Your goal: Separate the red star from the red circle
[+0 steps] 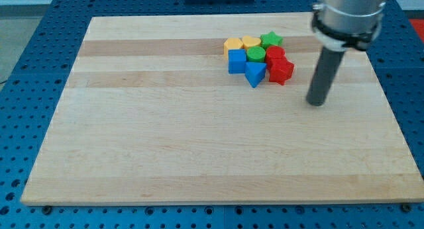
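The red star (281, 71) lies at the right end of a tight cluster of blocks near the view's top. The red circle (274, 55) sits just above it, and the two touch. My tip (317, 102) rests on the board to the right of and slightly below the red star, apart from it by a small gap.
The cluster also holds a blue triangle (255, 73), a blue cube (236, 61), a green circle (256, 54), a green star (270, 39), a yellow heart (250, 42) and a yellow block (232, 44). They lie on a wooden board (165, 136) over a blue perforated table.
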You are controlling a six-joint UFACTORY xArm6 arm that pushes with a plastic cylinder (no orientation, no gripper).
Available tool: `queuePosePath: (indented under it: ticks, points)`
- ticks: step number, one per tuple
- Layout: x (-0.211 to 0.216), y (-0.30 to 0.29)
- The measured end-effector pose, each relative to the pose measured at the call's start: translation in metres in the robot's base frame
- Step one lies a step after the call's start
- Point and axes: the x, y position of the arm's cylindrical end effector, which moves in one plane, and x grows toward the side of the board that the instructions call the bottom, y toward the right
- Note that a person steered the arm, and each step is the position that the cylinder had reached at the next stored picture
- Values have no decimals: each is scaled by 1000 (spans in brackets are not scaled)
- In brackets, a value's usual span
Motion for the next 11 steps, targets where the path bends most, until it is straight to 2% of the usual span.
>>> queuePosePath:
  ticks: [1, 2, 3, 6, 8, 9, 11]
  points:
    - [-24, 16]
    - [-56, 16]
    - [-70, 9]
    - [-61, -71]
    - [-34, -157]
    - [-24, -159]
    - [-30, -158]
